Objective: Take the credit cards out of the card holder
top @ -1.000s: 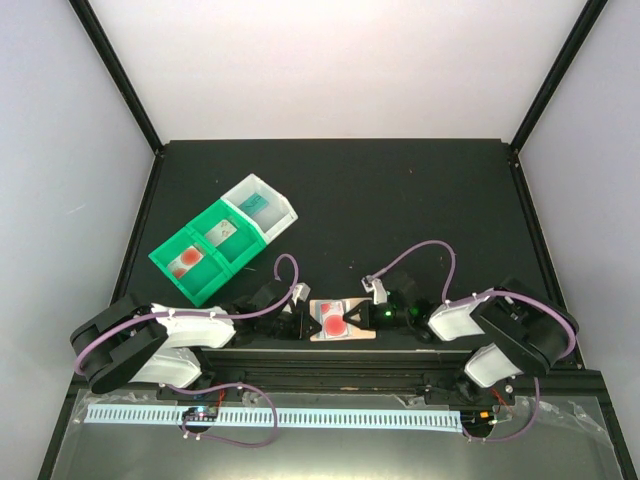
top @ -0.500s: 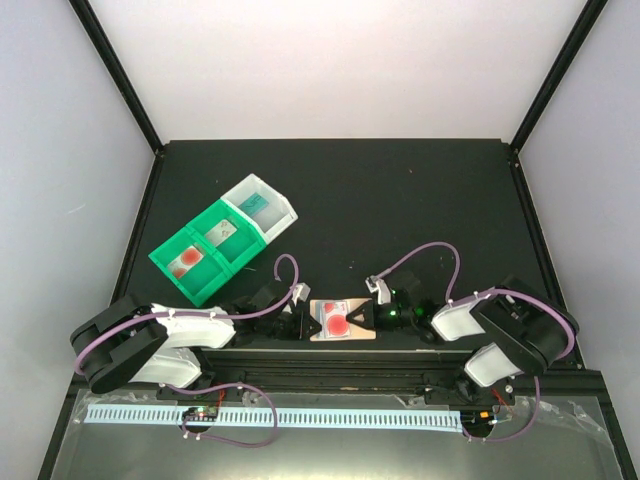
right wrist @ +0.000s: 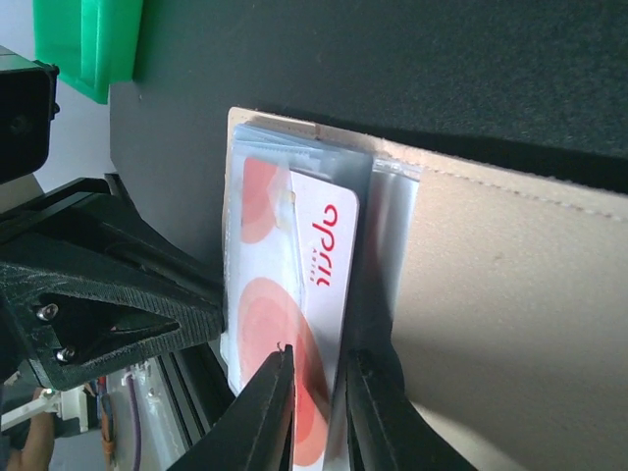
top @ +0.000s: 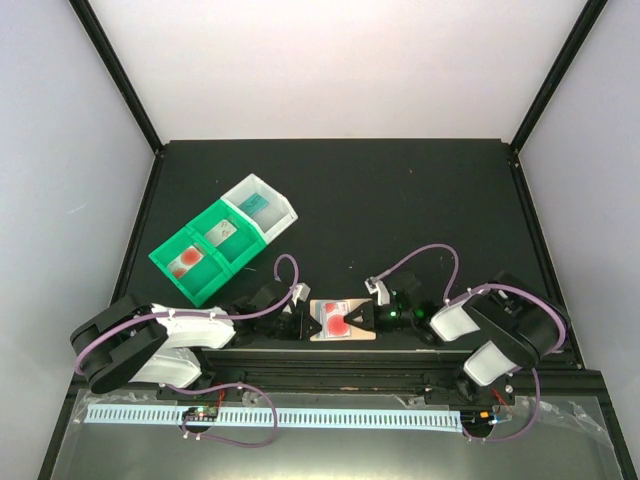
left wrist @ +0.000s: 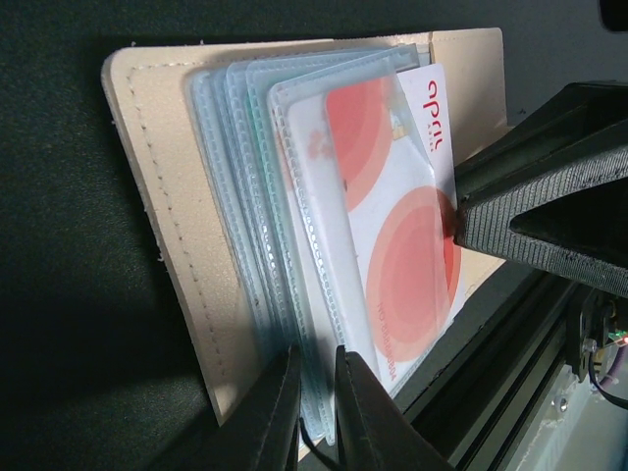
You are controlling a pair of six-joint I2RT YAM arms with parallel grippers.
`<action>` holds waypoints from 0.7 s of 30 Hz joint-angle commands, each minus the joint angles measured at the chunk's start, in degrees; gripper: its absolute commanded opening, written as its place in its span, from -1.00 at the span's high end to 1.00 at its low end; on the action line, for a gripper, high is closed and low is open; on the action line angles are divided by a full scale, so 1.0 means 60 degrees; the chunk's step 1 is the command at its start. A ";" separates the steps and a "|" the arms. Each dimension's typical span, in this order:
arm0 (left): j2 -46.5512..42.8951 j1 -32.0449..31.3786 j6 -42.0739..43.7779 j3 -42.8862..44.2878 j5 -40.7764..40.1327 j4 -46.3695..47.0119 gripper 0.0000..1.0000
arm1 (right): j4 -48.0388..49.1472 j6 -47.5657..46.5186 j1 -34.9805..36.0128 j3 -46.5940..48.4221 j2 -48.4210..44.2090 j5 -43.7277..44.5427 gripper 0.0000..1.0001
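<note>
- Two sets of jaws meet at the card holder, which lies open at the near edge of the surface, between the two arm bases (an easy reach for both).
- The left jaws come in from the left. They are closed to a sliver on the edge of the holder's clear sleeves. I read that as an anchor, so the holder stays put while a card is drawn.
- The right jaws come in from the right, narrowed to a slim gap. They are parted around one edge of the red-blotched card, not yet pinching it. It sits askew in its sleeve, but how much is tucked in I can't tell.
- Three cards lie in the bins at far left. There is a teal card in the white bin. The green bin holds a pale card and another red-marked card.
- My judgement: this is the extraction step. The pull should run to the right, along the sleeve's opening.
- The risk is the sleeve coming along too, or the thin card slipping from the pinch.
</note>
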 commanded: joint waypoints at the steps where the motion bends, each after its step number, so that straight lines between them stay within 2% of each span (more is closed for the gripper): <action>1: 0.0188 -0.0163 -0.0085 -0.0204 -0.0315 -0.0443 0.73 | 0.0584 0.0135 -0.0039 0.0031 0.0410 -0.0246 0.68; 6: 0.0226 -0.0172 -0.0092 -0.0189 -0.0347 -0.0483 0.73 | 0.0586 0.0039 -0.0039 0.0068 0.0473 -0.0245 0.79; 12: 0.0222 -0.0175 -0.0071 -0.0282 -0.0430 -0.0525 0.73 | -0.0550 -0.0412 -0.0053 0.0114 -0.0163 0.0384 0.96; 21: 0.0213 -0.0175 -0.0141 -0.0322 -0.0477 -0.0489 0.73 | -0.0751 -0.0644 -0.0579 -0.0112 -0.0430 0.0125 0.94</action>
